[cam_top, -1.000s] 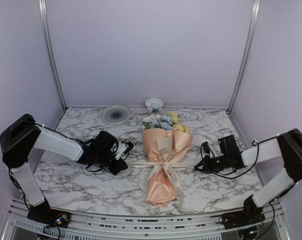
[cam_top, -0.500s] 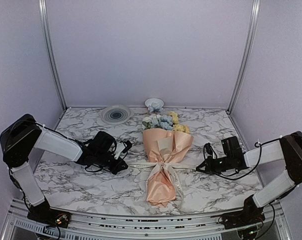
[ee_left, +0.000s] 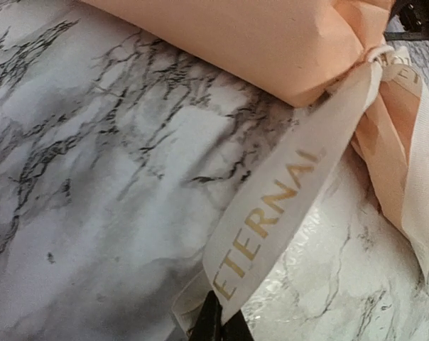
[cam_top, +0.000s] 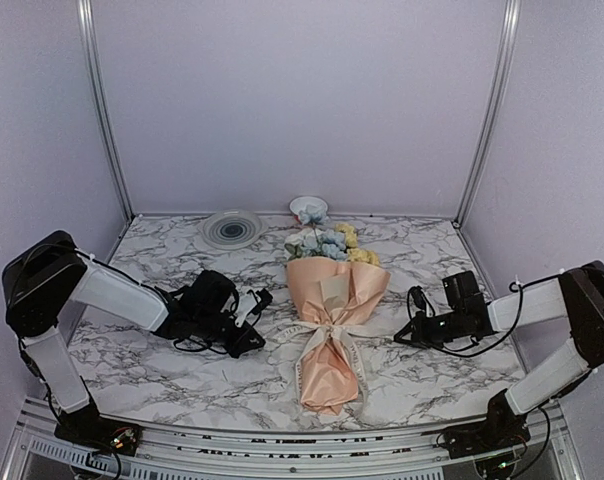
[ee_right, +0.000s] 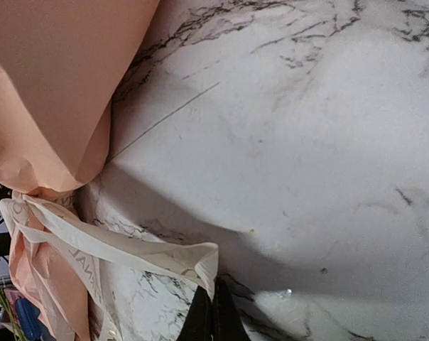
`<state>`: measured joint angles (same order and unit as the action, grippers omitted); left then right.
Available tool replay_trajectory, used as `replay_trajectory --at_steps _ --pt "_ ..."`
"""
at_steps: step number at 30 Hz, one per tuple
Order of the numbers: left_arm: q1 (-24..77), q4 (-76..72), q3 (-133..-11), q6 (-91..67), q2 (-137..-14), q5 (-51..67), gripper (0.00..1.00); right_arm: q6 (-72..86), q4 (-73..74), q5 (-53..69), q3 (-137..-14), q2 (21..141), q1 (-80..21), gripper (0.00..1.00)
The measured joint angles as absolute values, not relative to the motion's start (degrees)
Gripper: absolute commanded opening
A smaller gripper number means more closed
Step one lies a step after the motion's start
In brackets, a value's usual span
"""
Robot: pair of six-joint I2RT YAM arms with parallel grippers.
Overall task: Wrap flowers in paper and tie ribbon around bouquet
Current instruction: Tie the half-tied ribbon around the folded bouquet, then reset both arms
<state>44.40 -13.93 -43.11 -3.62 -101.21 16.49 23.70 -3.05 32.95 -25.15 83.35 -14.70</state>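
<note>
The bouquet (cam_top: pixel 334 300), a peach paper cone of blue, white and yellow blooms, lies at the frame's centre, its narrow tail now swung slightly right. The left gripper (cam_top: pixel 254 325) and right gripper (cam_top: pixel 402 335) stay clamped on the cream printed ribbon (ee_left: pixel 271 213) ends, likely tightening the knot.

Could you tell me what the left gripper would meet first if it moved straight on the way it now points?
Shut on the ribbon, the left gripper points along it toward the bouquet; it would probably meet the marble table top just under its fingertips first, though depth is unclear.
</note>
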Motion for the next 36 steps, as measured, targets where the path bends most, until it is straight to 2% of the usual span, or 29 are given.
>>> replay_trajectory --at_steps 5,7,8,9,10,12,13,15,20,24,28,32,36 --pt "51.46 -14.15 -44.03 -3.6 -102.06 18.11 0.0 22.52 0.32 31.31 -27.33 83.35 -14.28 0.0" --pt "52.97 -14.09 -44.27 -3.57 -102.08 18.94 0.0 22.13 1.76 30.5 -28.08 83.33 -14.24 0.04" --pt "53.12 -14.09 -44.27 -3.55 -102.06 19.11 0.07 21.89 2.66 29.87 -28.47 83.22 -14.22 0.08" --pt "53.15 -14.09 -44.16 -3.49 -101.95 19.07 0.21 21.61 3.51 29.19 -28.77 82.94 -14.22 0.14" --pt "53.15 -14.15 -43.79 -3.53 -101.58 18.85 0.37 21.34 4.43 28.6 -29.06 82.52 -14.2 0.28" --pt "53.17 -13.91 -42.59 -2.79 -99.88 17.41 0.66 21.15 5.72 27.64 -29.52 81.54 -14.15 0.65" --pt "53.19 -13.58 -42.11 -2.48 -98.91 16.34 0.8 20.73 6.55 27.22 -29.91 80.9 -14.09 0.73" --pt "53.15 -12.69 -40.86 -1.93 -96.71 13.8 0.97 20.71 8.03 26.0 -30.68 79.4 -14.04 0.79" --pt "51.05 -11.03 -36.69 -1.37 -88.97 10.48 0.99 20.75 11.57 20.25 -32.95 72.9 -13.78 0.87" --pt "45.12 -11.18 -35.99 -3.99 -81.87 6.0 0.99 21.28 13.43 12.23 -34.65 64.86 -13.58 0.91" --pt "38.41 -10.98 -37.67 -7.86 -80.03 -2.66 0.99 22.09 13.13 0.67 -35.44 56.18 -13.47 0.93" --pt "32.88 -10.57 -37.76 -11.46 -78.89 -11.4 0.99 22.37 9.1 -10.2 -34.37 49.89 -13.23 0.99" --pt "29.39 -10.87 -35.73 -12.86 -75.5 -25.96 0.99 22.33 2.04 -18.79 -28.51 43.46 -13.21 1.0"
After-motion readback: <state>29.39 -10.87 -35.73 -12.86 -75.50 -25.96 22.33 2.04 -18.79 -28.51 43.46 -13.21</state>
